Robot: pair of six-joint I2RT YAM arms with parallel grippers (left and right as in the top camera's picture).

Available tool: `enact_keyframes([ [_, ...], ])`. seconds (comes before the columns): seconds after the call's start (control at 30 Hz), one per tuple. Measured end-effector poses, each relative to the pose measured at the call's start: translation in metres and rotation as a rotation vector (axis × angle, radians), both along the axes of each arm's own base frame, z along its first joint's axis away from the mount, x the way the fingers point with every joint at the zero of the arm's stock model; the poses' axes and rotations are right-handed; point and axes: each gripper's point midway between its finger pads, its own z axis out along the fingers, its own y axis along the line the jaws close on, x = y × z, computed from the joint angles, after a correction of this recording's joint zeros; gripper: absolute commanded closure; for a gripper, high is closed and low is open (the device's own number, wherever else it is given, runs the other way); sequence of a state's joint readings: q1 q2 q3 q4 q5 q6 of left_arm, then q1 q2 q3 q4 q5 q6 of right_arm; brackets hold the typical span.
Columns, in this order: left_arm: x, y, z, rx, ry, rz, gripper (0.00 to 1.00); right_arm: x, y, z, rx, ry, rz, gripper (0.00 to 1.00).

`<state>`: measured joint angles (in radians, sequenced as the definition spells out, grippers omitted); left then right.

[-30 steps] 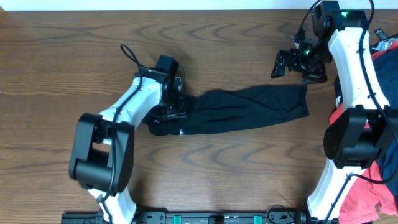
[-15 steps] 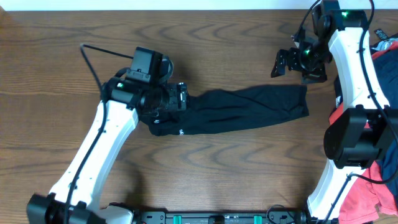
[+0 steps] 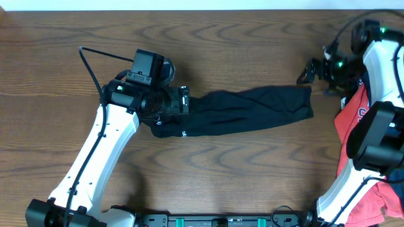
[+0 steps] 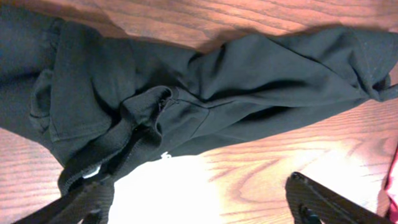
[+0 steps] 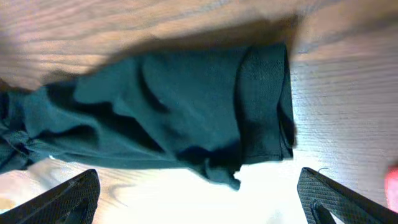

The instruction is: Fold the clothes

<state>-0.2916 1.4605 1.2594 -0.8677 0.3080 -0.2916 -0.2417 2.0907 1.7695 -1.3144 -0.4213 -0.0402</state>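
On the overhead feed I see the long black fabric garment (image 3: pixel 246 112) lying rumpled lengthwise on the brown wooden table (image 3: pixel 221 176), with its bunched end under the left gripper (image 3: pixel 181 101) and its hemmed end near the right gripper (image 3: pixel 311 67). My left wrist camera shows that gripper's fingers (image 4: pixel 323 202) spread wide over the bunched cloth, nothing clamped between them. The right gripper hangs apart from the hemmed end, jaws likewise parted and empty, and a red pile of clothes (image 3: pixel 350 112) sits at the table's right edge.

Worktop (image 3: pixel 252 176): brown wood grain | centre: black garment (image 3: pixel 252 110), lying stretched out, rumpled | right edge: red clothes (image 3: pixel 347 123), piled
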Motion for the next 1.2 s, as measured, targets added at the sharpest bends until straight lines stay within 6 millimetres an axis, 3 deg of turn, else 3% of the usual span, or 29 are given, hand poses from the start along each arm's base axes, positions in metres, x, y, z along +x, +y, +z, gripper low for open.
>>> enact_keyframes([
  [0.1, -0.002, -0.001, -0.001, -0.004, 0.010, -0.003, 0.08, -0.007, 0.007, -0.020, 0.048, -0.001, 0.027, 0.01],
  [0.17, -0.004, -0.002, 0.000, -0.013, 0.015, -0.008, 0.00, -0.012, 0.016, -0.029, 0.106, -0.011, 0.055, 0.01],
  [0.33, -0.009, -0.003, -0.001, -0.021, 0.038, -0.013, 0.02, -0.023, 0.030, -0.032, 0.259, -0.057, 0.104, 0.01],
  [0.43, -0.011, -0.003, -0.003, -0.018, 0.050, -0.013, 0.02, -0.024, 0.025, -0.030, 0.306, -0.088, 0.094, 0.01],
  [0.8, -0.011, -0.003, -0.008, -0.016, 0.069, -0.014, 0.02, -0.027, -0.025, -0.024, 0.348, -0.130, -0.050, 0.01],
  [0.9, -0.011, -0.003, -0.012, -0.012, 0.080, -0.015, 0.02, -0.028, -0.025, -0.028, 0.355, -0.122, -0.056, 0.01],
  [1.13, -0.013, -0.009, -0.011, -0.044, 0.093, -0.032, 0.02, -0.029, -0.023, -0.063, 0.397, -0.050, -0.071, 0.01],
  [1.2, -0.014, -0.010, -0.010, -0.051, 0.097, -0.035, 0.02, -0.028, -0.019, -0.065, 0.440, -0.047, -0.085, 0.01],
])
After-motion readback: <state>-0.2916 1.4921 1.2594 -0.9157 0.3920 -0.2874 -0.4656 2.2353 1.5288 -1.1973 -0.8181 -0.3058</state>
